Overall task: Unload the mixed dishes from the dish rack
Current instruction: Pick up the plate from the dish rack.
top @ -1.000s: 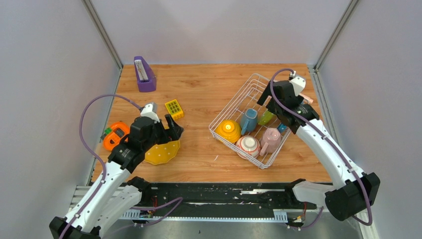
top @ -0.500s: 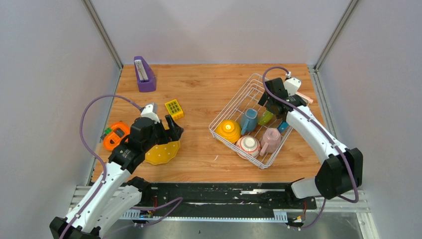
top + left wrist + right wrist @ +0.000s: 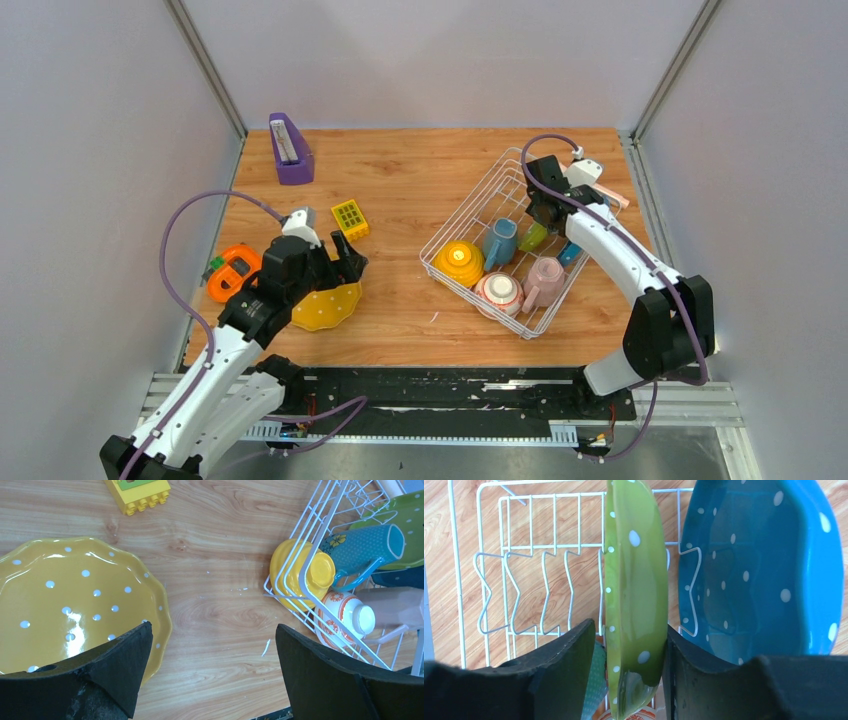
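The right arm reaches far over the rack [image 3: 466,202] and its wrist bends down. The right tool [image 3: 628,640] is spread on both sides of the green plate [image 3: 634,595], which stands on its edge in the rack beside the blue plate [image 3: 754,570]. One finger seems to touch the green plate, and the other shows a thin gap. The left arm is stretched low over the bench [image 3: 220,570]. The left tool [image 3: 210,645] is spread wide and holds nothing, with one finger above the rim of the yellow plate [image 3: 65,605], which lies flat on the bench.
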Tool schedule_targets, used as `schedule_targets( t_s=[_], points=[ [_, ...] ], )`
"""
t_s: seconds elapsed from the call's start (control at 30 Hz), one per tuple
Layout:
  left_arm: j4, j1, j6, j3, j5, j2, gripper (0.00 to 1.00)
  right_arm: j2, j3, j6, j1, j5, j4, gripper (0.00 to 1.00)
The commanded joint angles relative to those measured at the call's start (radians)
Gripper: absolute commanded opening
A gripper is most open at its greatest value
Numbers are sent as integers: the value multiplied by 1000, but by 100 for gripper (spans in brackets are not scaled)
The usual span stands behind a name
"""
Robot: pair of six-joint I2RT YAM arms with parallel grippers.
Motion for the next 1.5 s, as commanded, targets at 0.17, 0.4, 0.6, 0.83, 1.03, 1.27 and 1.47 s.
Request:
schedule_targets(
  t_s=[0.17,0.4,0.6,0.83,1.03,1.27,1.47],
  points=[
    [1,3,17,2,-28,-12,100,-9,17,27,-3,59,18,39],
    [-1,3,16,3,-33,-12,100,-23,34,2,-3,72,18,20],
    [-6,3,11,1,-49,-8,100,-39,62,-30,-3,81,18,6],
    [-11,3,9,0,-57,-7,100,-73,103,-75,-4,95,18,0],
    [-12,3,7,1,-59,-8,100,-116,129,-77,-3,147,19,0],
    [-13,3,7,0,-60,-7,100,-168,175,-114,-3,174,34,0],
    [-14,3,4,-1,-60,-9,100,-234,175,-128,-3,109,73,0]
  ],
)
